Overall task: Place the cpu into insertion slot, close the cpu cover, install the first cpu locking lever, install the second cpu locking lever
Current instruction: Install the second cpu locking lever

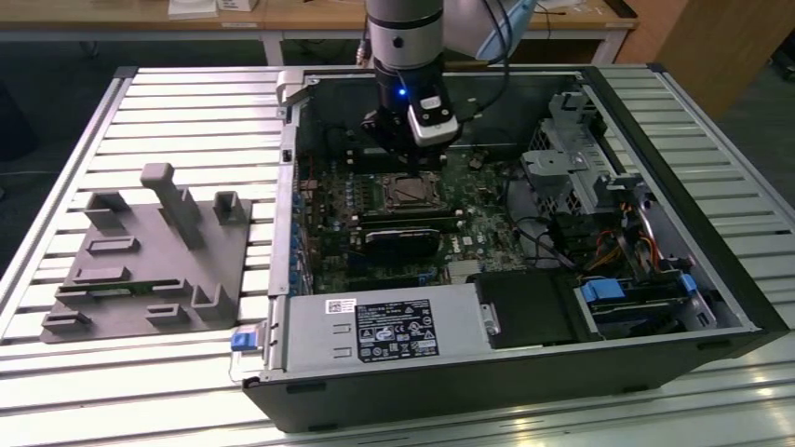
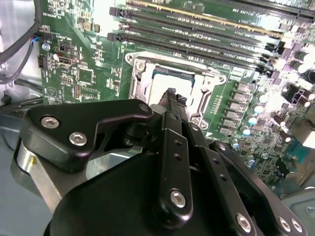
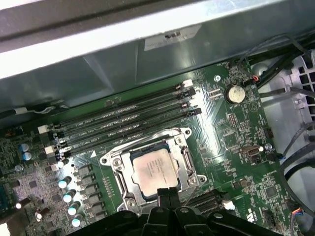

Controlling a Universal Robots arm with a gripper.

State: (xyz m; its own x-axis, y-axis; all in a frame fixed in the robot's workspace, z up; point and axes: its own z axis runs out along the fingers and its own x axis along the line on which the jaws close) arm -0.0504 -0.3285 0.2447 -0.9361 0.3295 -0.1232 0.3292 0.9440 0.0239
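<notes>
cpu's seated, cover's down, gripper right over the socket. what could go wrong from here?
1. The gripper hangs low at the cpu cover's edge; a slip could scrape the cpu.
2. The memory slots sit close beside the socket, so a sideways move might strike them.
3. Small capacitors near the socket could be clipped.

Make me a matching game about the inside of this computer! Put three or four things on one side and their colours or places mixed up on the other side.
Things:
1. cpu
2. cpu cover
3. gripper
4. memory slots

Descriptions:
A. black, with its fingertips at the edge of the socket
B. pale silver square lying in the insertion slot
C. long dark strips lying side by side beside the socket
D. shiny metal frame around the chip

Right pairs: 1-B, 2-D, 3-A, 4-C
</notes>
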